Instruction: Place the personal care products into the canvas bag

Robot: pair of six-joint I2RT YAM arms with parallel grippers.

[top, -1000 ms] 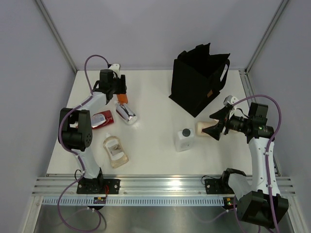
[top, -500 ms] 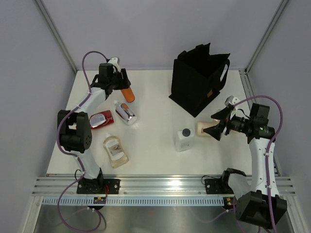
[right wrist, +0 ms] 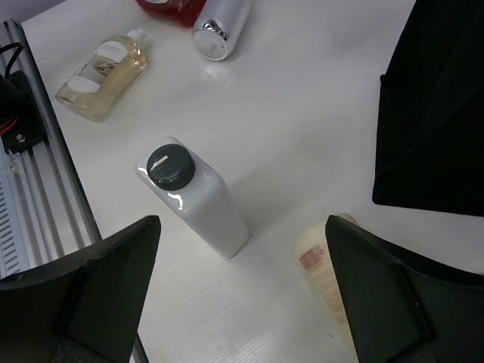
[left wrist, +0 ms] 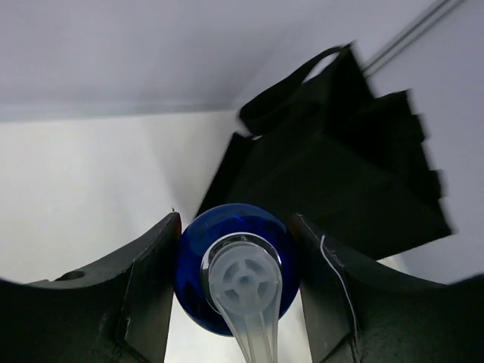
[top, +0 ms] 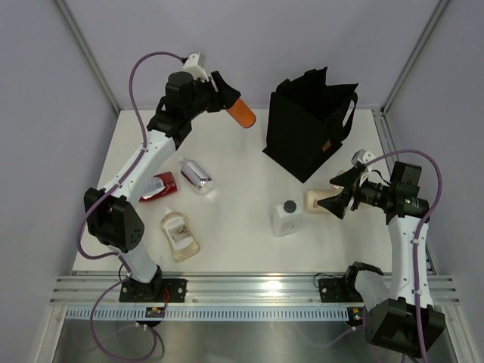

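Note:
My left gripper (top: 227,98) is shut on the small orange bottle (top: 242,113) and holds it in the air left of the black canvas bag (top: 310,125). In the left wrist view the bottle's end (left wrist: 234,280) looks dark blue with a clear cap, between the jaws, and the bag (left wrist: 340,174) lies ahead. My right gripper (top: 336,198) is open and empty, well above the table. A lying beige bottle (top: 316,201) (right wrist: 325,276) is by its right finger. The white bottle with black cap (top: 286,218) (right wrist: 193,200) stands just ahead.
On the left of the table lie a silver cylinder (top: 195,175), a red tube (top: 159,186) and a clear bottle of amber liquid (top: 179,235). The right wrist view shows the cylinder (right wrist: 219,23), the clear bottle (right wrist: 106,68) and the bag's side (right wrist: 439,113).
My left gripper has lifted the orange bottle off the table near the silver cylinder and carried it up and right toward the bag. The right arm has barely moved.

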